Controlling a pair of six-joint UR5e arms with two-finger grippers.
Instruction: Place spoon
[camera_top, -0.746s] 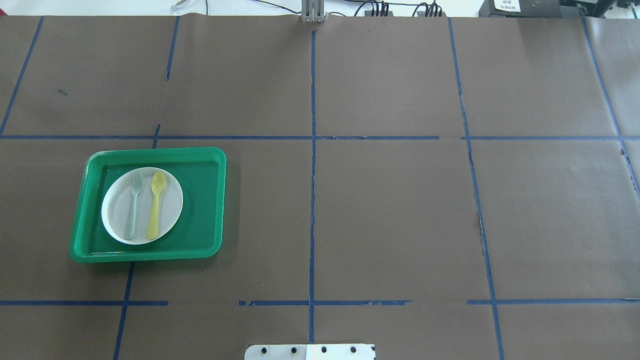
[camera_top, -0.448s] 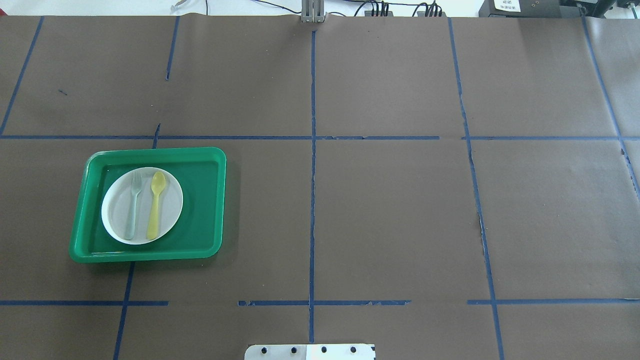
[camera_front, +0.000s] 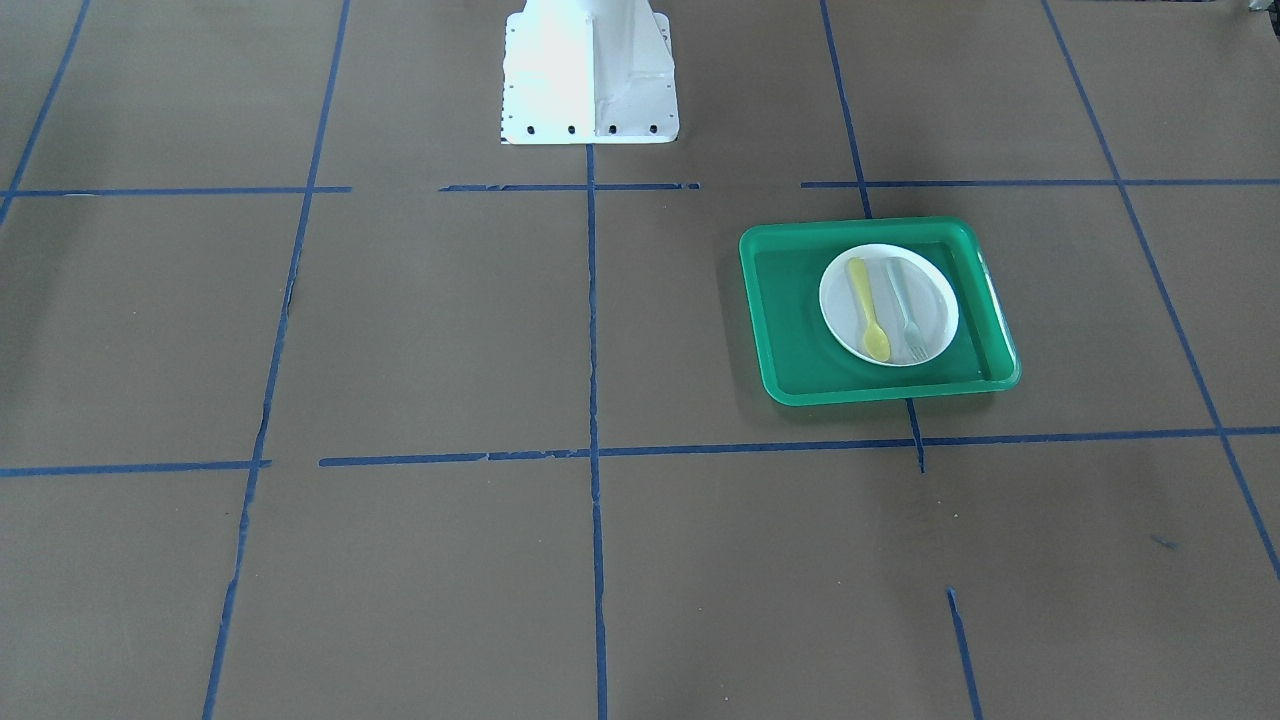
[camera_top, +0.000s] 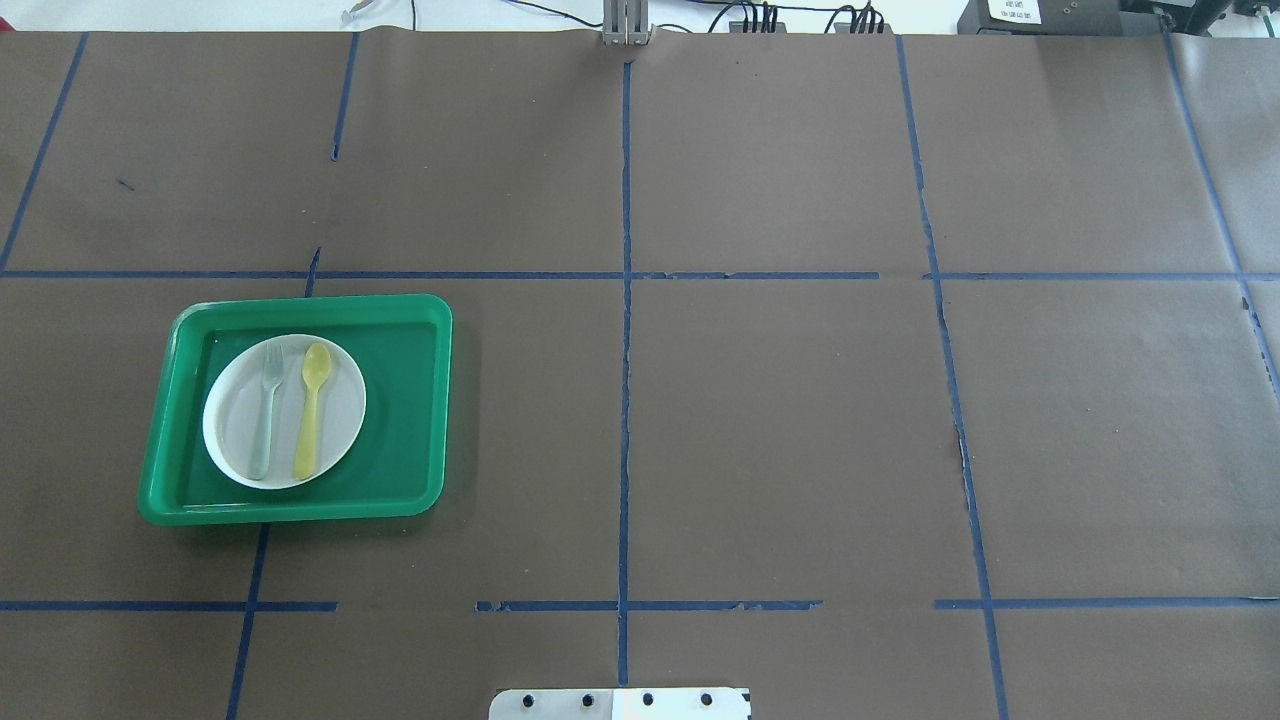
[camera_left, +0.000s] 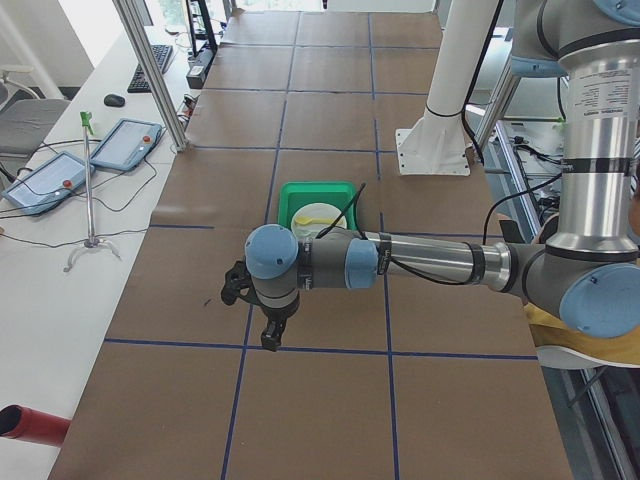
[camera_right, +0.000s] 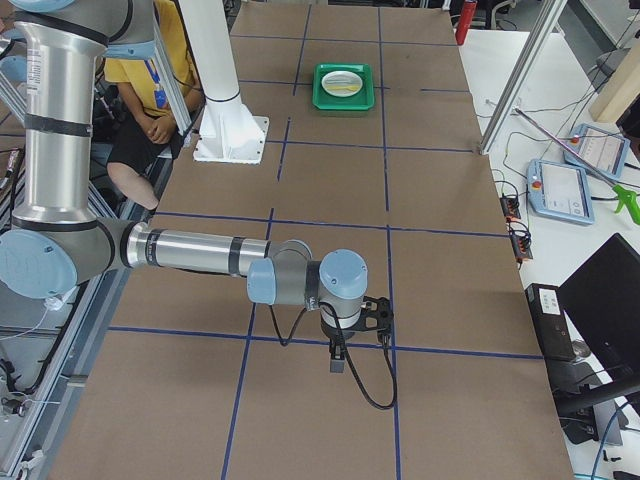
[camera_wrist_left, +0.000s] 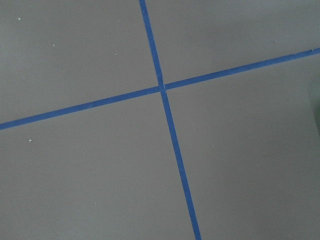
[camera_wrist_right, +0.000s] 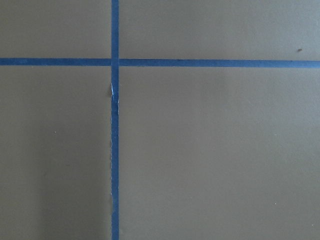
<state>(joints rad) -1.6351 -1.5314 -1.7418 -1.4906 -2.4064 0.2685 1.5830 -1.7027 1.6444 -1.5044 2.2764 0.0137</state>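
Jaws on left gripper (camera_left: 270, 338) and right gripper (camera_right: 338, 362): open or closed, cannot tell. One yellow spoon (camera_top: 312, 410) lies beside one grey-green fork (camera_top: 266, 412) on one white plate (camera_top: 342, 405) in one green tray (camera_top: 405, 420). Left arm (camera_left: 430, 262) and right arm (camera_right: 190, 250) reach out level, grippers pointing down.

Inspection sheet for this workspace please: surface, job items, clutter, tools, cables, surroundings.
Surface: brown paper-covered table with a blue tape grid, torn in places.
Job's things: small yellow plastic spoon lies on the round white plate in the green rectangular plastic tray.
Clutter: pale grey-green plastic fork beside the spoon on that plate, not touching.
Tools: left tool and right tool hang over bare paper, away from the tray; open or shut cannot be told.
Cables: black cable loops under the right wrist; plugs at the table's far edge.
Surroundings: control tablets on a side bench; seated person in yellow.
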